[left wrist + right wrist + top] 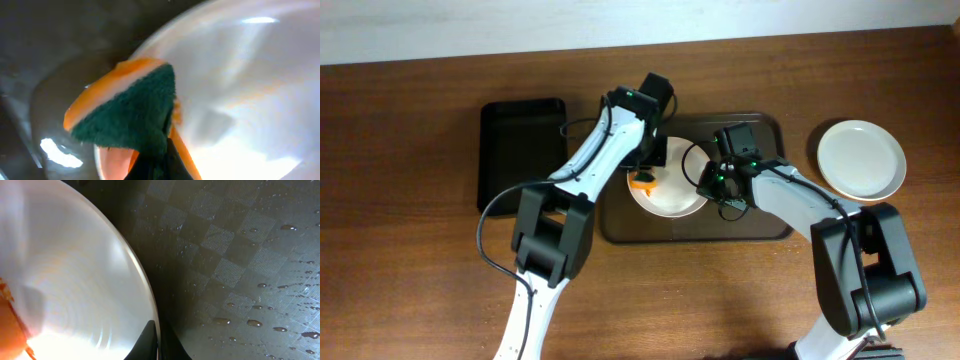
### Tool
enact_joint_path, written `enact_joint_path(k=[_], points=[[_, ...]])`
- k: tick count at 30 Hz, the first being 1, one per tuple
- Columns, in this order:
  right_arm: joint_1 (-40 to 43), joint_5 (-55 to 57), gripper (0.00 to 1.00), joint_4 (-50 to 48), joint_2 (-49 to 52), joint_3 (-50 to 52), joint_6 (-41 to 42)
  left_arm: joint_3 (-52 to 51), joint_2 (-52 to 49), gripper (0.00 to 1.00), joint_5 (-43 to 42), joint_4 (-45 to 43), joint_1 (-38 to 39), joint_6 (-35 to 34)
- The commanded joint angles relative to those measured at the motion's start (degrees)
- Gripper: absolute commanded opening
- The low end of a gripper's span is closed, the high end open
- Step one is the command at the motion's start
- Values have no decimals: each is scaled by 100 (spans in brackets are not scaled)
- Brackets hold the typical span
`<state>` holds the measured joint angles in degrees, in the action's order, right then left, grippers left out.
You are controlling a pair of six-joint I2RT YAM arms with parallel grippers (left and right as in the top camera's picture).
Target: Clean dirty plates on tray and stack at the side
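A white plate [672,192] lies on the dark tray [760,225]. My left gripper [642,180] is shut on an orange and green sponge [131,111] and holds it above the plate's left part [240,75]. The green scouring side faces the left wrist camera, and the gripper's dark fingers [150,171] show just under it. My right gripper [710,190] is shut on the plate's right rim [148,300], one finger above it and one below [159,342]. A second plate [861,159], plain white, rests on the table to the right of the tray.
A smaller black tray [522,150] lies on the table left of the big tray. Water drops dot the big tray's textured floor [240,255]. An orange patch [10,322] shows at the plate's far side in the right wrist view.
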<state>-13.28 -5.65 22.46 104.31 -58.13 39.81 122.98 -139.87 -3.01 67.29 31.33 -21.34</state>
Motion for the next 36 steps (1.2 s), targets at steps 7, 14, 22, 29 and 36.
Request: enact_joint_path(k=[7,14,22,29,36], points=[[-15,184,4,87,229,28,-101,94,498,0,-170,146,153,481],[-15,181,4,129,229,28,-101,-17,487,0,-264,-44,170,404],[-15,72,80,509,203,-39,-282,-37,483,54,-385,-61,205,278],[42,87,98,2446,17,-1982,-2214,-28,551,64,-319,175,33,278],[407,96,57,1797,610,-2253,-3407,-26,640,59,-321,680,-590,304]])
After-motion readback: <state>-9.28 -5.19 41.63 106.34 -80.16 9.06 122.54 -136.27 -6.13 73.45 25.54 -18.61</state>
